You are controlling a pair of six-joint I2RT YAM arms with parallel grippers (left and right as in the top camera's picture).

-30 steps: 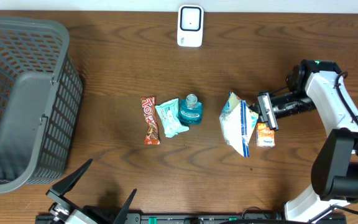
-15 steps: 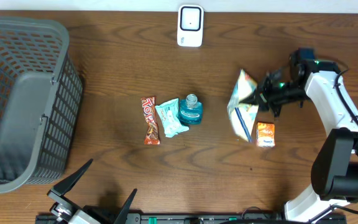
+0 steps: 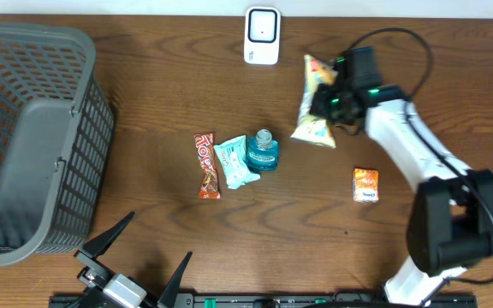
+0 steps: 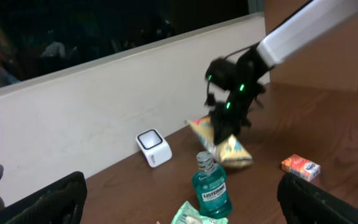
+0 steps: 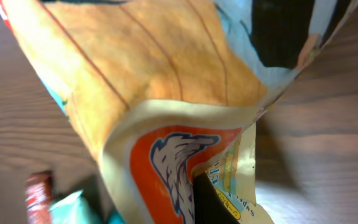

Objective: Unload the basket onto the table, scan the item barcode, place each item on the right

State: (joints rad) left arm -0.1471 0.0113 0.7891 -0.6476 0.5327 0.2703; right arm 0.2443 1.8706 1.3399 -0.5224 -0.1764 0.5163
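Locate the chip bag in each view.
Overhead: chip bag upper right of centre.
Left wrist: centre right, beyond the bottle.
Right wrist: fills the frame.
Landmark: white scanner, left of the bag in overhead and left wrist.

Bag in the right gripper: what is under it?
Wood table shows beside the bag in the right wrist view. The spot straight below it is covered by the bag itself.

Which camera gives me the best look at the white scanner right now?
Overhead: the white scanner sits unobstructed at the far edge of the table. Left wrist shows it smaller, at an angle. Right wrist is filled by the snack bag; no scanner there.
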